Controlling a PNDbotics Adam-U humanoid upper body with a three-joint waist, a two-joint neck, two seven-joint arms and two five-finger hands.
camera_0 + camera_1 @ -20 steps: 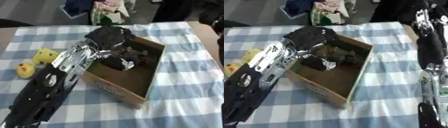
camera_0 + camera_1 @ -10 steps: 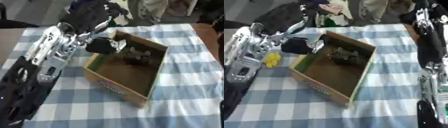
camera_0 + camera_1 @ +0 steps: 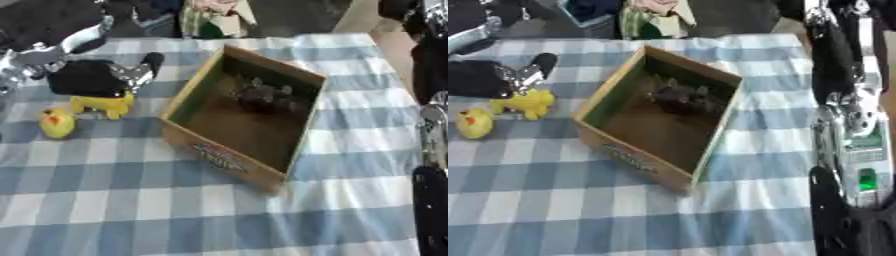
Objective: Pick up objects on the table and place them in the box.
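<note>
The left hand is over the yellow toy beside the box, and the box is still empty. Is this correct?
Not quite. The box is not empty: a dark object already lies inside it, as the left eye view shows. The left hand is indeed over the yellow toy beside the box.

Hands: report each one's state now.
Left hand: over the yellow toy, fingers open.
Right hand: arm shows at right edge, hand itself out of view.

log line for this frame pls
left hand over yellow toy, fingers open | yellow duck on table | dark object in box | right arm visible at bottom right
</note>
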